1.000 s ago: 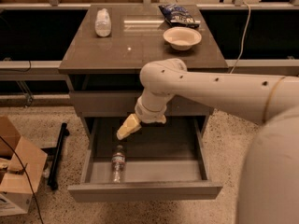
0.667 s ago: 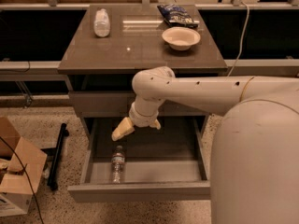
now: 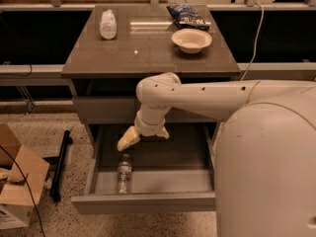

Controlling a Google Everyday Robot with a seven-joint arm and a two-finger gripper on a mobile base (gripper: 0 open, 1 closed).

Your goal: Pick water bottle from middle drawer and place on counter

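Evidently neither of the 2 steps is done: the gripper (image 3: 130, 138) is poised above the open middle drawer (image 3: 148, 202), nothing is held, it is fully open, and the water bottle (image 3: 124, 173) is seen lying just below it, the counter (image 3: 148, 51) well above.

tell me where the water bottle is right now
In the camera view, the water bottle lies on the floor of the open middle drawer, on its left side near the front panel, with the gripper just above it.

Cream-white rounded arm (image 3: 197, 95) shell, small dark screw holes along it; yellowish claw (image 3: 130, 140) over middle drawer (image 3: 143, 202).
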